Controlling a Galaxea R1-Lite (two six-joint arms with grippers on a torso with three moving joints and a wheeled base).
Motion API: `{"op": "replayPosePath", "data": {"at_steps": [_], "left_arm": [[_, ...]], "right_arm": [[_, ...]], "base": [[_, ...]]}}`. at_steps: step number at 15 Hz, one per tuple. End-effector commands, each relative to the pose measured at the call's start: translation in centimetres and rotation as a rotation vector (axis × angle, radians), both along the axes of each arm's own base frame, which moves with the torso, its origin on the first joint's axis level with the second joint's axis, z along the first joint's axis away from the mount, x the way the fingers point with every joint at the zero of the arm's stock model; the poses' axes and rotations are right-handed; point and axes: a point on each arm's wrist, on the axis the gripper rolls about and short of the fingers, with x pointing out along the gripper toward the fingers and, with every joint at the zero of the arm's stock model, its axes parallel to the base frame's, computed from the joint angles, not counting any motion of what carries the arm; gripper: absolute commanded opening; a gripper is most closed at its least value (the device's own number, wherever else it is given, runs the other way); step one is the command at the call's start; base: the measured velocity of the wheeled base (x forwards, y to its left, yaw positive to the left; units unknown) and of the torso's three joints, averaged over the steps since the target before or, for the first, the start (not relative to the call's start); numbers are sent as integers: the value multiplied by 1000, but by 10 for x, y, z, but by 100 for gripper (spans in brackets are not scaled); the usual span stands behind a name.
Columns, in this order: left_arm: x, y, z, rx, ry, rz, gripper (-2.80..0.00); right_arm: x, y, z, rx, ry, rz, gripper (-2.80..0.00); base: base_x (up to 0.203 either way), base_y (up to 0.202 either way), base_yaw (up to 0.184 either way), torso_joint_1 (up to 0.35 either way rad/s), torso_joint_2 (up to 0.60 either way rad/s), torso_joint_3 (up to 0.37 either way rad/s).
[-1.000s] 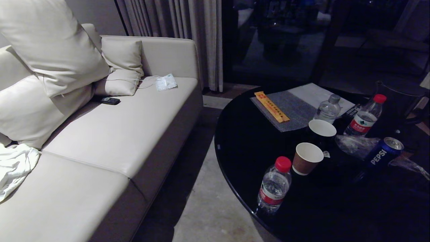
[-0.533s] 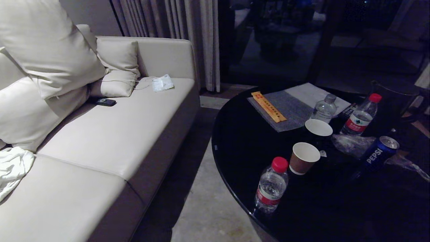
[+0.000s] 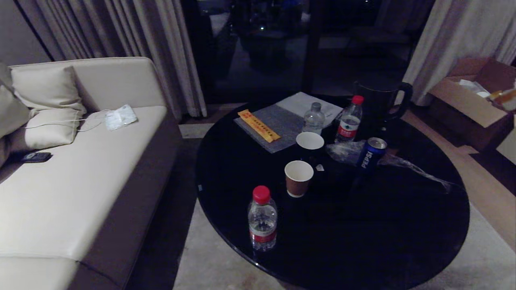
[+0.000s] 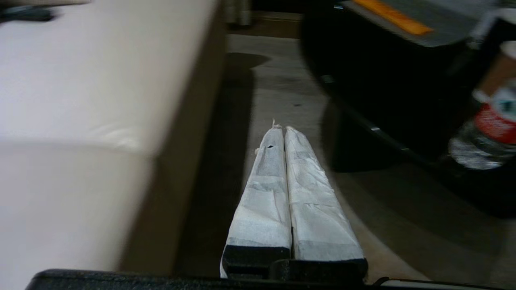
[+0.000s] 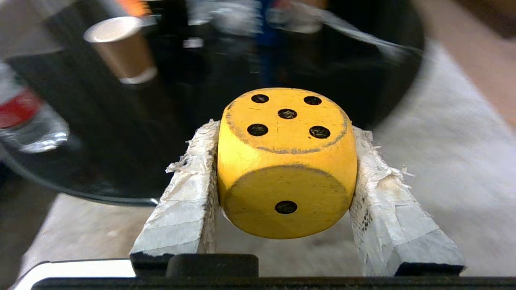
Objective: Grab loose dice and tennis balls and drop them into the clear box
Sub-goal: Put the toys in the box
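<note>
Right wrist view showing the right claw pinching the yellow die by two opposite flat faces, carried in the air near the black round surface. Looking rigid, painted, probably wooden and fairly light; smooth faces likely slippery, so gripping flats squarely, not rounded corners. Left claw pressed together, holding nothing, hanging between sofa and surface. Clear box nowhere in view.
</note>
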Motion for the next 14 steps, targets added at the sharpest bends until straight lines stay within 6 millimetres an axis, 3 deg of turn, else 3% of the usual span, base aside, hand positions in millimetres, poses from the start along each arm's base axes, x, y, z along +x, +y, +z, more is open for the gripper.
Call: {"op": "replayPosePath", "data": {"at_steps": [1,5,11,14], "left_arm": [[0,0,0,-1,3,1,-280],[0,0,0,-6,3,6,-280],[0,0,0,-2,3,6,-280],[0,0,0,-7,3,7,-280]], "right_arm": [[0,0,0,-1,2,0,-280],[0,0,0,-1,2,0,-280],[0,0,0,-1,2,0,-280],[0,0,0,-1,2,0,-280]], "base": [[-2,7,-170,3,-1,2],[1,8,-135,4,1,1],[-8,0,0,0,0,1],[-157,0,0,1,5,0]]}}
